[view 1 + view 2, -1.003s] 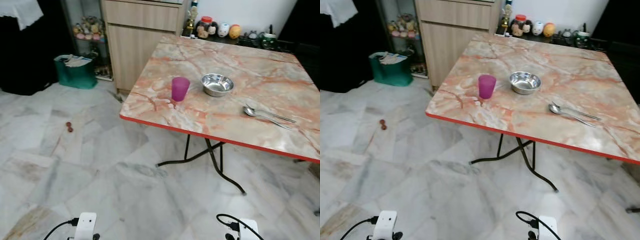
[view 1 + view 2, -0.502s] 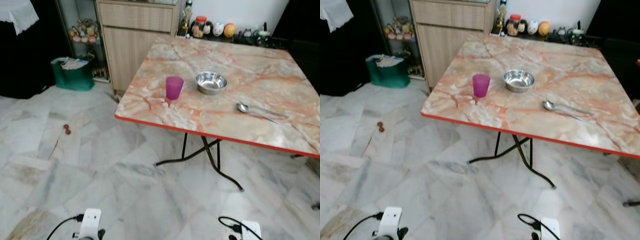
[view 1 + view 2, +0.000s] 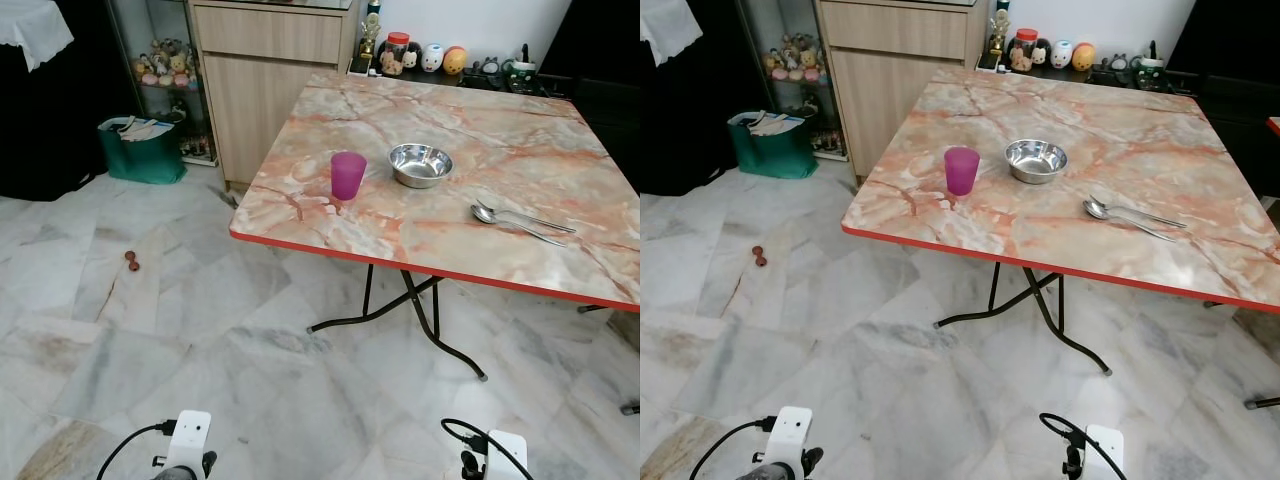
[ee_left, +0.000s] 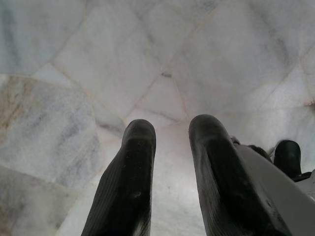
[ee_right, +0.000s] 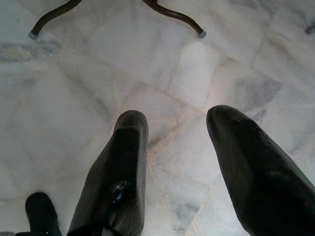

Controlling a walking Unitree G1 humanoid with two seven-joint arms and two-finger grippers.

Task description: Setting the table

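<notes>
Both grippers, left [image 4: 165, 172] and right [image 5: 192, 172], are hung low over the floor, fingers parted, nothing held. Honestly, the cup [image 3: 348, 175] could easily get tipped off the table [image 3: 420, 235], since it's parked near the edge.

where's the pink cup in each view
Left eye view: pink cup near the table's front-left corner, left of the steel bowl.
Right eye view: the same cup, again left of the bowl.
Left wrist view: not in it.
Right wrist view: not in it.
Shared landmark: the steel bowl.
</notes>
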